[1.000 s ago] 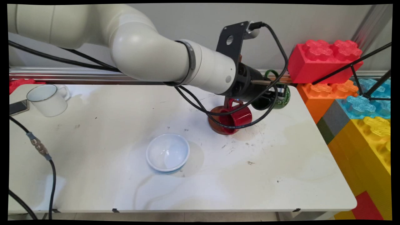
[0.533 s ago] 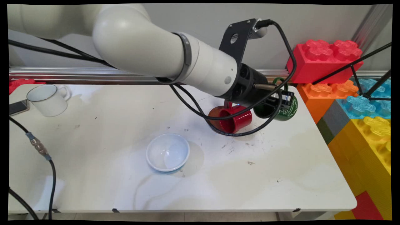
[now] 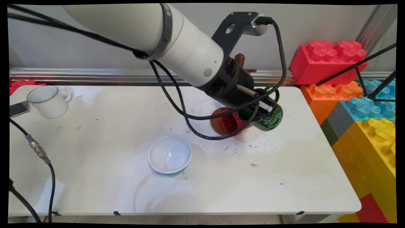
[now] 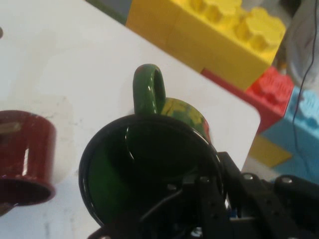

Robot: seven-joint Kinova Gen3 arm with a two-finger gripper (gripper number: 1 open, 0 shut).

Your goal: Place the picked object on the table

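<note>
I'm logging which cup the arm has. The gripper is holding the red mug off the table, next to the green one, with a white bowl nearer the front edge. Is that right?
Not quite. The gripper holds the green mug, gripped at its rim, as the hand view shows; the red mug sits beside it. The white bowl does lie nearer the front edge.

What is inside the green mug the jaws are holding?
In the hand view the green mug shows a dark, glossy interior with no contents visible. One finger of the gripper reaches in over the rim; the linkage covers the lower part, so that part cannot be checked.
</note>
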